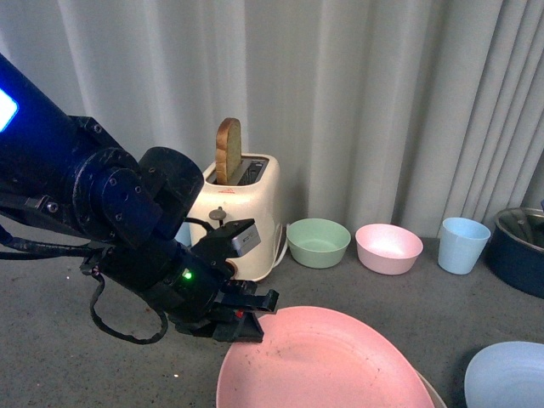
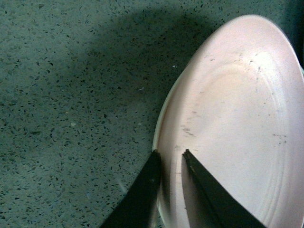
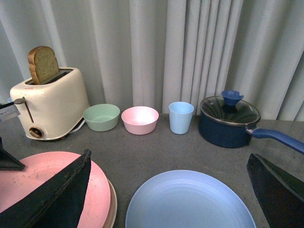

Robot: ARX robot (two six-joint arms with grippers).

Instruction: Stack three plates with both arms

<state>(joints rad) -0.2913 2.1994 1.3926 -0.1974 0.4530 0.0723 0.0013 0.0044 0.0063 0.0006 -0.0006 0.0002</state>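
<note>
pale pleated curtains [image 1: 382,102] hang behind a grey speckled tabletop [image 1: 51,357]. my left pincer [image 2: 171,153] is closed down to a narrow slot on the far-left rim of the large shallow round matte pink plastic plate [image 1: 323,365], one finger over the inside of the rim and one outside it. the pink plate lies over the cream-beige plate of the same shape, of which only a thin edge [image 3: 113,209] peeks out; i cannot tell whether the pink plate is fully seated or raised on my side. the light blue round plastic plate [image 3: 190,204] lies flat on the tabletop just to the right of that pair, apart from them. my right pincer [image 3: 168,154] hangs over it with its fingers spread wide and nothing in them. i judge the stack to be two high, so the blue plate is what remains. it is round, with no long axis to line up, and the right arm is plainly the nearer one; it must travel leftward onto the pink plate. along the curtain, the cream toaster [image 1: 242,212] has a slice of brown bread [image 1: 228,151] standing in its slot. the small green bowl [image 1: 319,242] and small pink bowl [image 1: 388,247] look empty. the pale blue cup [image 1: 464,245] hides its inside, and the lid on the dark blue pan [image 3: 229,122] hides any contents.
</note>
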